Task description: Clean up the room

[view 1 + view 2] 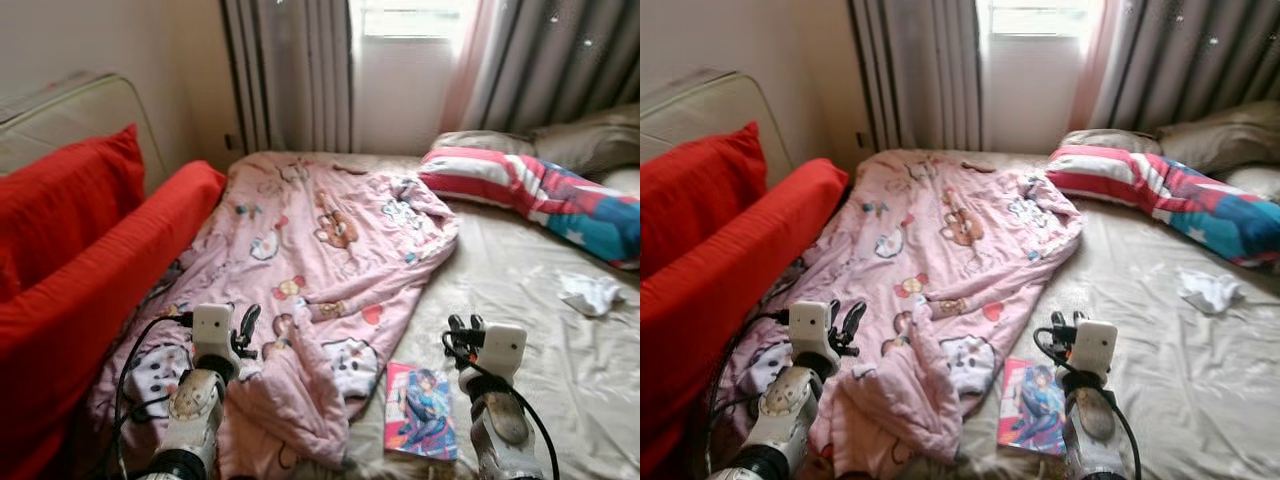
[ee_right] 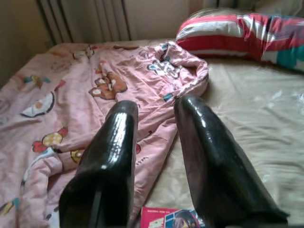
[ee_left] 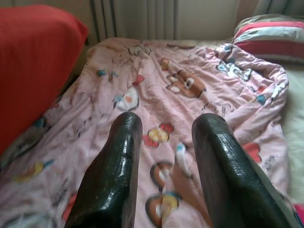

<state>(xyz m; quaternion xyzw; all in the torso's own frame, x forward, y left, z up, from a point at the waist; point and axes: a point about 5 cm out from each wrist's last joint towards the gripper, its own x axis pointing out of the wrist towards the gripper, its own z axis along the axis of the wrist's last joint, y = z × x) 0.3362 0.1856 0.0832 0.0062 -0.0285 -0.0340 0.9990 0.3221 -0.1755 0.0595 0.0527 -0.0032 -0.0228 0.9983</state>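
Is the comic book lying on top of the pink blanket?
No, the comic book lies on the bare sheet, just beside the pink blanket.

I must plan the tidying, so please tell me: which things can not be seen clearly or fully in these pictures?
- Book title: too small and blurred in the eye views; cut by the frame edge in the right wrist view.
- White crumpled item on the sheet: too small to identify.
- Anything under the pink blanket: hidden by its folds.
- Striped pillow: cut off by the picture's right edge.

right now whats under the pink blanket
The pink blanket lies crumpled on the beige sheet. Anything beneath it is covered and cannot be seen.
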